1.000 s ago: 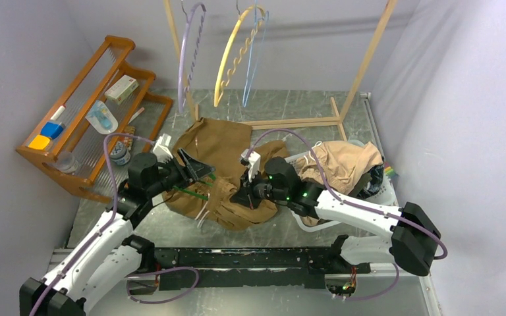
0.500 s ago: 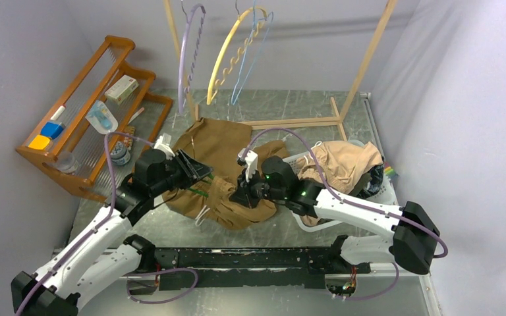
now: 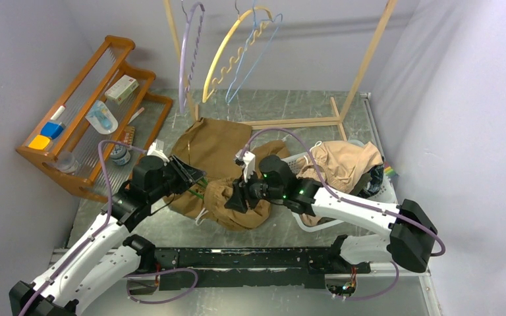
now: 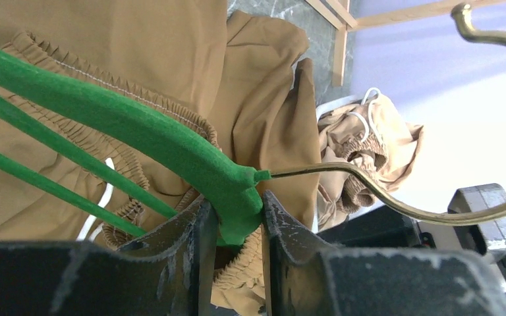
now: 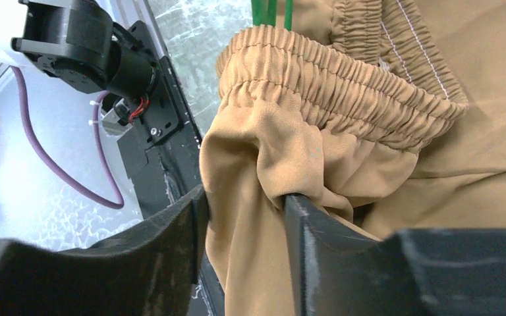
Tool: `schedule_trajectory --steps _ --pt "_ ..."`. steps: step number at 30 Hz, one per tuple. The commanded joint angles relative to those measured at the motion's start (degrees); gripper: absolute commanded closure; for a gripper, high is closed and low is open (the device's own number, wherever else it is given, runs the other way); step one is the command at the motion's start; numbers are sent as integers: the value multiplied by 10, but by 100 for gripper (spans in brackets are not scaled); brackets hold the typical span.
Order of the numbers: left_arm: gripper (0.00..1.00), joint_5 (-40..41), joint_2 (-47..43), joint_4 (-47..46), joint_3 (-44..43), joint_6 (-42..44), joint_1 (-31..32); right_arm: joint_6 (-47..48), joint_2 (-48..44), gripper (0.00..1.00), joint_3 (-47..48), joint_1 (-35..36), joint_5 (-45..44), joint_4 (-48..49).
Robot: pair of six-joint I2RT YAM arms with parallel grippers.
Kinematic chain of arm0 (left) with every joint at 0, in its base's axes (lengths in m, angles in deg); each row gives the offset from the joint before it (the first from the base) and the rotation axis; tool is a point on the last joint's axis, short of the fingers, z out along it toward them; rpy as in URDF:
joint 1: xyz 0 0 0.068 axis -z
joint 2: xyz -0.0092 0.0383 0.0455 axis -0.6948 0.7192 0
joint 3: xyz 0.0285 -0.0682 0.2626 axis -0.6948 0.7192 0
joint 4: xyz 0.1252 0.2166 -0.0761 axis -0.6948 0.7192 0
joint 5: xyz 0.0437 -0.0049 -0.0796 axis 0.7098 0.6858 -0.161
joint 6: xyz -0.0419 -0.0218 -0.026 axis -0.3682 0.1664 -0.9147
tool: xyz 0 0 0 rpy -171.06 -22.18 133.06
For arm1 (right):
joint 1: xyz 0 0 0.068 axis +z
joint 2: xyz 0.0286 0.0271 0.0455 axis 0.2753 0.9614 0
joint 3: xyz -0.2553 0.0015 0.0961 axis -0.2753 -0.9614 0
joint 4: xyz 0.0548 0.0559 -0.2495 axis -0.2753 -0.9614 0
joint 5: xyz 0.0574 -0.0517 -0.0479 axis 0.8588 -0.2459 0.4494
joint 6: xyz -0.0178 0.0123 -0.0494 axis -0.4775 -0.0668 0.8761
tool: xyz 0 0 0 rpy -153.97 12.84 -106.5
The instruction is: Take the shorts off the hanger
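1. Left gripper (image 4: 236,214): clenched on the green hanger (image 4: 138,128) at its neck, just where the hook (image 4: 395,204) comes out. I hold there because I judge it the stiffest spot, so the frame cannot twist while cloth is drawn off it.
2. Right gripper (image 5: 244,214): jaws parted, with a fold of the brown shorts (image 5: 369,164) bunched between them just below the waistband (image 5: 342,85). Whether I pinch that fold or only straddle it, I cannot tell.
3. Hanger: in my right wrist view its green bars run into the waistband at 12 o'clock, so I judge the shorts are not yet free of it.
4. Shorts: heaped on the table (image 3: 283,108) at mid-scene. My left gripper is at the heap's 9 o'clock edge and my right over its near part, about 6 o'clock. One arm on the frame and one on the cloth lets me pull the two apart.
5. Beige shorts (image 3: 346,161): piled at 3 o'clock of the brown pair, beyond my right wrist. I take that pile to be the drop spot.
6. Rack (image 3: 367,59): at 12 o'clock, carrying bare hangers (image 3: 181,66). The shelf (image 3: 85,112) sits at 10 o'clock, well apart from the work.
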Motion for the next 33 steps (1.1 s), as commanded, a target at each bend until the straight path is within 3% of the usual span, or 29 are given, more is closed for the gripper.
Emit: schedule_trajectory --steps 1,8,12,16,19,22,24,27,33 --pt "93 17 -4 -2 -5 -4 -1 -12 9 47 17 1 -9 0" --pt "93 34 -5 23 -14 4 -1 -34 50 48 73 2 -1 -5" --pt "93 46 -9 42 -23 10 -1 -33 55 64 65 4 34 7" --pt "93 69 -16 67 -31 28 -1 -29 44 100 49 4 5 -1" --pt "93 90 -20 98 -45 42 -1 -27 28 100 38 3 -25 -16" --pt "93 106 -26 120 -62 57 -1 -52 -4 100 12 4 -122 -17" --pt "93 115 -31 129 -72 61 -1 -114 -36 100 -39 3 -178 29" --pt "93 118 -39 130 -78 65 -1 -150 -75 100 -123 3 -174 125" --pt "93 134 -63 148 -87 53 -1 -166 -75 100 -103 2 -299 -35"
